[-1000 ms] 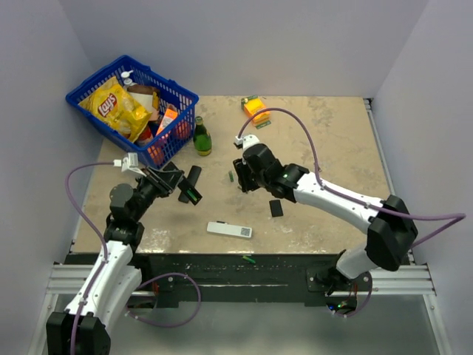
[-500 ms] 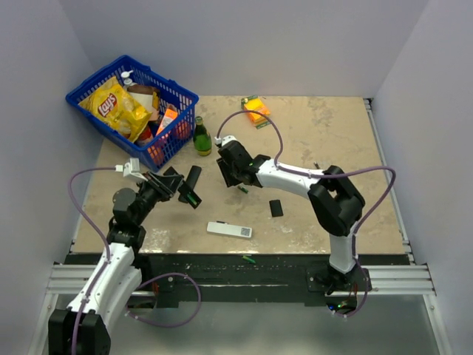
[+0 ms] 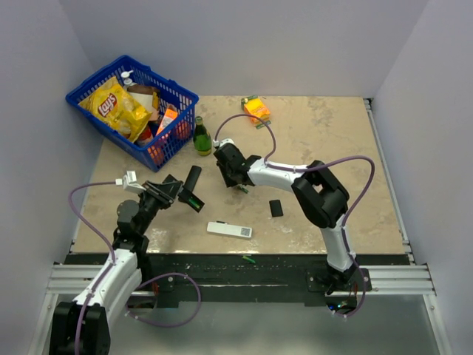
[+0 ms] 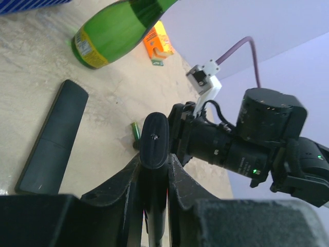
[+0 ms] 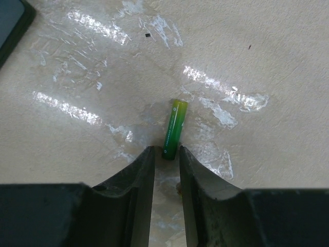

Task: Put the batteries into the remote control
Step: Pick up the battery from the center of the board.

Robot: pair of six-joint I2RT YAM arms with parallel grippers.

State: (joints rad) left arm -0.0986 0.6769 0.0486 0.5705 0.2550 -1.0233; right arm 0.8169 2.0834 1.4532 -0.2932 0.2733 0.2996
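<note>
Left side: blue basket (image 3: 176, 122) at the far-left corner, with a yellow chip bag (image 3: 117, 103) and other packs inside.
Middle: green bottle (image 3: 201, 138) stands just beside the basket. A flat black bar (image 3: 193, 177) lies in front of the bottle. A white remote (image 3: 229, 230) lies nearer the front edge.
Right of middle: small black piece (image 3: 276, 208) lies flat on the table (image 3: 332, 148). An orange box (image 3: 256, 109) sits well apart at the far side.
In the way: from above, the right wrist covers most of the battery beneath it.
Count: two loose batteries, one black remote control, one white remote, one bottle.
Left arm: rises from its base, wrist tipped toward the middle.
Left gripper (image 4: 154, 164): clamped tight on the remote control (image 4: 154, 136), held off the table; a green strip shows on it from above.
Battery one (image 5: 174, 128): lies on the table, near the bottle.
Battery two (image 3: 250, 259): on the black front rail.
Right arm: elbow folded, forearm reaching left, wrist low.
Right gripper (image 5: 165, 150): jaws narrow, either side of battery one's near end; cannot tell whether they pinch it.
</note>
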